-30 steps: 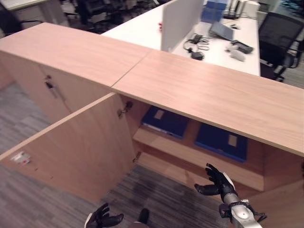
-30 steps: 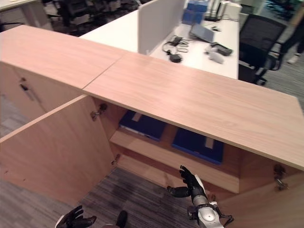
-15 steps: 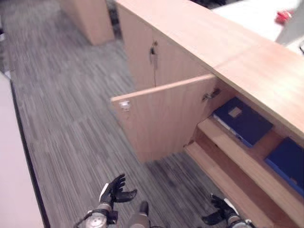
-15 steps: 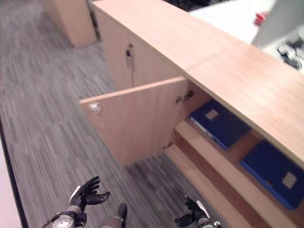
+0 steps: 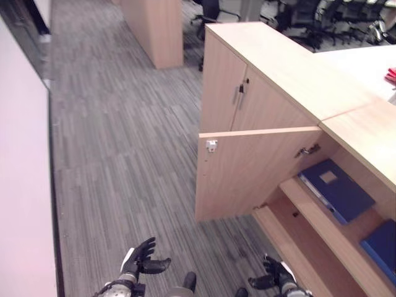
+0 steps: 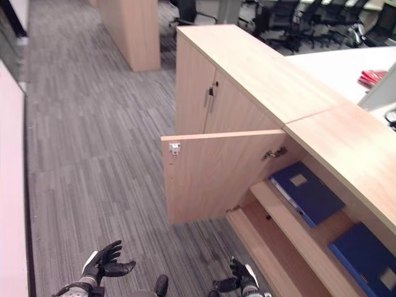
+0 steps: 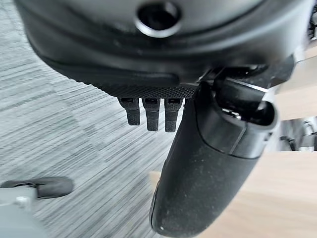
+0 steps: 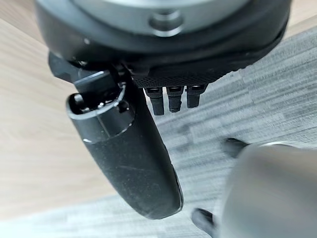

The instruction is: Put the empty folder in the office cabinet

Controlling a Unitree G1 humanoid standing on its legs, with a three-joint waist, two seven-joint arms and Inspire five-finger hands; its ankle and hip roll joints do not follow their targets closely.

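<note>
Two blue folders lie on the upper shelf of the open cabinet [image 5: 291, 80]: one [image 5: 337, 189] near the hinge side, another [image 5: 380, 244] at the right edge. The cabinet door [image 5: 247, 170] stands swung out. My left hand [image 5: 137, 260] hangs low over the carpet, fingers relaxed, nothing in it. My right hand [image 5: 276, 279] is low by the cabinet's bottom shelf, fingers loose and empty. In the wrist views the left thumb [image 7: 208, 163] and right thumb [image 8: 129, 153] stick out with straight fingers beside them.
Grey striped carpet [image 5: 124, 142] stretches to the left and ahead. A white panel [image 5: 21, 185] runs along the left edge. Another wooden cabinet [image 5: 154, 28] stands at the back, with office chairs [image 5: 309, 18] beyond. A red object [image 6: 371, 77] lies on the white desk.
The whole view has swung left and away from the cabinet, so the camera moved. Both hands stay low and empty; the folders remain on the shelf.
</note>
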